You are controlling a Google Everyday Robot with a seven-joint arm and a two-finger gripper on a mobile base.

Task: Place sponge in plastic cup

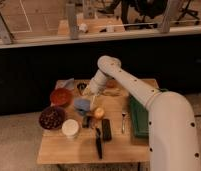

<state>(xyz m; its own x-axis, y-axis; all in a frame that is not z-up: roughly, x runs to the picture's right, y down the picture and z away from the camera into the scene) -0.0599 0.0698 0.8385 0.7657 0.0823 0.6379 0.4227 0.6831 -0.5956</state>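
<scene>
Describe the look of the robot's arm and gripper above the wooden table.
The arm is glossy white with thick, rounded, tube-like segments and a bulbous joint. It narrows toward the gripper, a small pale end piece over the table near the plastic cup. No cables are visible.

end effector [92,98] hovers over plastic cup [81,104].

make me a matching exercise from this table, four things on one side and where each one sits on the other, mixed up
Things:
1. plastic cup
2. gripper
3. white cup
4. green tray

Places:
A. near the table's right edge
B. front left, beside the dark bowl
C. just above the blue cup's right side
D. mid-table, right of the red bowl

Pairs: 1-D, 2-C, 3-B, 4-A
</scene>
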